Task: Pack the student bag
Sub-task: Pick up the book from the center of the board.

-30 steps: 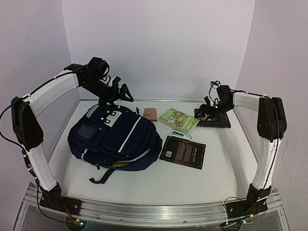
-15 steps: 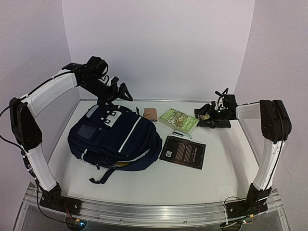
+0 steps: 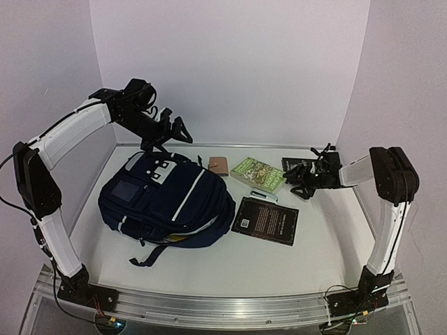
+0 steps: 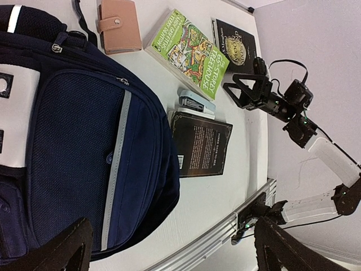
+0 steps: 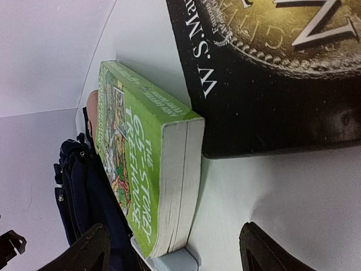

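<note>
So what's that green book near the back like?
The green book is a thick paperback, closed and lying flat, cover up, on the white table. Its bright cover has a busy cartoon drawing; the spine reads 65-Storey Treehouse. A pink wallet lies to one side, a black book at its other corner, a small grey object by its near edge.
</note>
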`<state>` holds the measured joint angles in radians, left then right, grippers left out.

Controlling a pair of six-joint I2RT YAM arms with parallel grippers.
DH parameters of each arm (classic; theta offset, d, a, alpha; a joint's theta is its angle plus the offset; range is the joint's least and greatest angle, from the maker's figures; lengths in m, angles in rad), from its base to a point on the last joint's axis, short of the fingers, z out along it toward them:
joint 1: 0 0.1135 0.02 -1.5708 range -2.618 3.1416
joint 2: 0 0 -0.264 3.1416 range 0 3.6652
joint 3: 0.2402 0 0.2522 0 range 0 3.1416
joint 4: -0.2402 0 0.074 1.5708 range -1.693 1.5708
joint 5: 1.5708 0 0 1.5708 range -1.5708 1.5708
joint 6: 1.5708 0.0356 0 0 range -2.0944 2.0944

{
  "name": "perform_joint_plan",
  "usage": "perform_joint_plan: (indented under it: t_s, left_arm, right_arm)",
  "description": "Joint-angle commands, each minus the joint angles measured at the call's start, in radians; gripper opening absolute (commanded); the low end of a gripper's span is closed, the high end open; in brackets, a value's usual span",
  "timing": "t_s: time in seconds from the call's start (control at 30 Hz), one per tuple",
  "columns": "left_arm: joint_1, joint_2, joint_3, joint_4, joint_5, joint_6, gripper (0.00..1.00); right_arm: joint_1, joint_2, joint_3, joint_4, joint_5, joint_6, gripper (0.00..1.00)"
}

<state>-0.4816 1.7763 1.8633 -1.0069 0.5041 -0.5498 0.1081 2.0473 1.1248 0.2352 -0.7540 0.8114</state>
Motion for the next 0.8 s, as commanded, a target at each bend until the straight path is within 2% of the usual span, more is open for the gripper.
perform_joint_plan:
  t_s: [0.0, 0.3, 0.6, 0.67, 0.77]
  left_arm:
    - [-0.002, 0.016, 0.031, -0.005, 0.013, -0.007, 1.00]
    - [-0.001, 0.020, 0.038, -0.031, 0.009, -0.014, 1.00]
    - [-0.002, 0.074, 0.132, -0.125, 0.008, 0.016, 1.00]
    - [-0.002, 0.086, 0.145, -0.132, 0.011, 0.018, 1.00]
    - [-0.002, 0.104, 0.162, -0.136, 0.015, 0.021, 1.00]
  right_arm:
    - [0.022, 0.048, 0.024, 0.110, 0.003, 0.023, 0.78]
    - [0.031, 0.163, 0.058, 0.238, -0.017, 0.053, 0.74]
    - [0.039, 0.264, 0.040, 0.489, -0.010, 0.205, 0.68]
    - [0.039, 0.280, 0.045, 0.521, -0.005, 0.220, 0.62]
    - [0.039, 0.281, 0.052, 0.557, -0.008, 0.241, 0.45]
